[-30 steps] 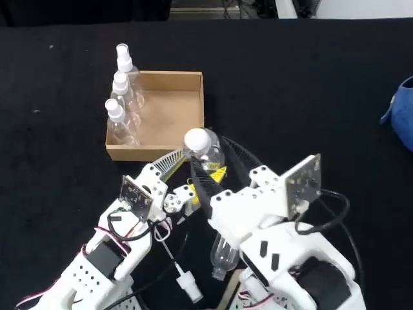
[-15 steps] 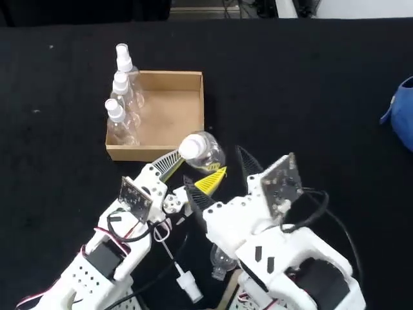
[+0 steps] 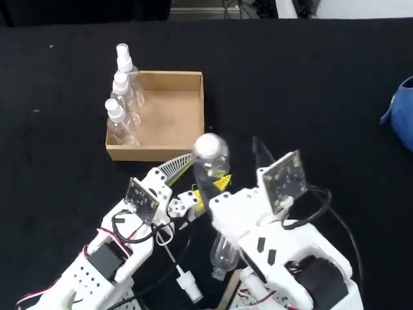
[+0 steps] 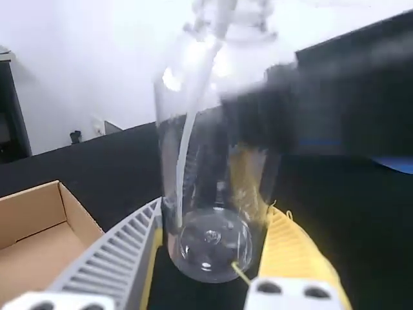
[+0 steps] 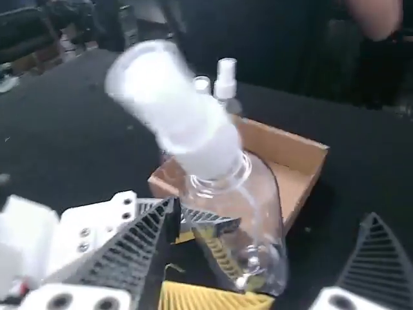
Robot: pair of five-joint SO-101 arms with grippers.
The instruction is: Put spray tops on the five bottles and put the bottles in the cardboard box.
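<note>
Clear plastic spray bottle [image 3: 211, 155], white top fitted, is clamped by the left gripper [image 3: 199, 174] just beside the cardboard box [image 3: 139, 153]; the right gripper [image 5: 271, 213] is spread wide around it.

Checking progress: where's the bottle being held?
High view: the spray bottle is clamped in the left gripper, beside the near right corner of the cardboard box.

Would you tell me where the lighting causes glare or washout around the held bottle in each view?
Left wrist view: the bright wall backlights the clear bottle, with white glints at its shoulder. Right wrist view: its spray top is washed out white. High view: the black table swallows shadows; the top glares.
</note>
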